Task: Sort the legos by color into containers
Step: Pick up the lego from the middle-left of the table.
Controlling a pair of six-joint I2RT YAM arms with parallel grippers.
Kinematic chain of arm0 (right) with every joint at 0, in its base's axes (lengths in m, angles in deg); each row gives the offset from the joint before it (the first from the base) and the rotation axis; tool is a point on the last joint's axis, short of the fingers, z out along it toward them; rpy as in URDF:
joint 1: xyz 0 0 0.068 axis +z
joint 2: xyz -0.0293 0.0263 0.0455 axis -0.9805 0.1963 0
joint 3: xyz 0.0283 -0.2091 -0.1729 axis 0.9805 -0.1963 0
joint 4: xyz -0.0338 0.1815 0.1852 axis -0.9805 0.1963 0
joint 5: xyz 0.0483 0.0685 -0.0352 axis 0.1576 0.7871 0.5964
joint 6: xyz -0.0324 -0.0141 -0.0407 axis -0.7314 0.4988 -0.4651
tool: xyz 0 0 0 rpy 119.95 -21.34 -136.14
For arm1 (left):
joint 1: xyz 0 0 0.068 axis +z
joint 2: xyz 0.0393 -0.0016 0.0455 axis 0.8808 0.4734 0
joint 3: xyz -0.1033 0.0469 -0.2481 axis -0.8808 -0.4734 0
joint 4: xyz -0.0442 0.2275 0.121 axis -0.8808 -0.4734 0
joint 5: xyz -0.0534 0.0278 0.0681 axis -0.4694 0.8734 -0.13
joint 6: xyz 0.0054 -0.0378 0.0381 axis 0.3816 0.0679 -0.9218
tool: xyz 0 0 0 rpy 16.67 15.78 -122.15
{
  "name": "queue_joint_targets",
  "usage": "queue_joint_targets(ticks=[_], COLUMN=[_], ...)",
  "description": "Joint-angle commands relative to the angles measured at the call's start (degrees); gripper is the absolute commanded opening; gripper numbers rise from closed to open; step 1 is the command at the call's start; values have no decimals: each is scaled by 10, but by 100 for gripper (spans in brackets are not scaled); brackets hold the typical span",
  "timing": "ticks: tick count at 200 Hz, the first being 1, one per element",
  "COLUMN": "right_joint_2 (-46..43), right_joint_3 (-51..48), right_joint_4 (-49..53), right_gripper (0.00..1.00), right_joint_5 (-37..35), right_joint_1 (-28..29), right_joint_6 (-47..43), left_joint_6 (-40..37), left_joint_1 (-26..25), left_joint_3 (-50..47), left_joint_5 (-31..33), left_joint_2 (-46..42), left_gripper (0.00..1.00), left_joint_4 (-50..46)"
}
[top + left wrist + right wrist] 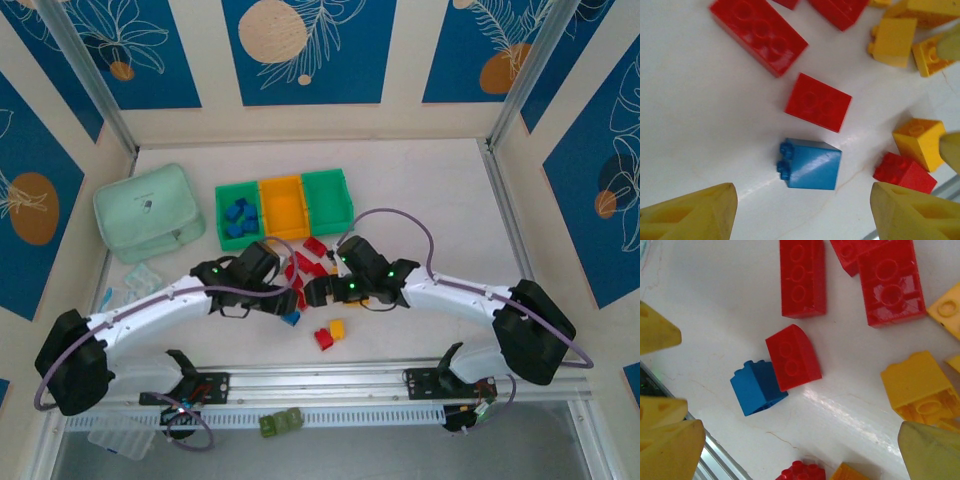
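With jaws spread and empty, the left gripper [802, 205] hung over a blue sloped brick [810, 165] at centre frame, where the red brick [818, 102] crowding it, or the wide-open right gripper [800, 445] close by, risked spoiling the grab.

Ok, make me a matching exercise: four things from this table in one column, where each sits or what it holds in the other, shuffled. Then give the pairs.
Column 1
1. mint-green plastic box
2. left green bin
3. orange bin
4. loose blue brick

Column 2
A. between the left green bin and the right green bin
B. holds blue bricks
C. lying on the table, outside every bin
D. left of all three bins

Pairs: 1-D, 2-B, 3-A, 4-C
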Motion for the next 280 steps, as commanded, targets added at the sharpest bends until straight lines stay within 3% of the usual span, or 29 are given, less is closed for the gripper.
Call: queue_joint_targets(ticks=[1,78,142,204,280], right_joint_2=[-25,-58,-60,-63,-61], right_joint_3=[-9,-27,-33,-35,6], right_joint_4=[-4,2,-7,-11,-15], right_gripper=[99,99,99,99,99], right_joint_5=[-11,1,13,15,32], right_joint_1=[-7,-41,-53,-56,-31], right_joint_6=[11,0,-4,-8,-67], left_joint_6=[18,12,12,12,2], left_joint_1=[-18,-51,-58,-58,-28], left_joint_3=[-17,11,18,14,88], left_joint_5=[-16,32,30,46,118], left_joint_2=[17,131,174,156,52], left_gripper=[70,68,54,41,40], left_joint_4=[42,35,50,25,-110])
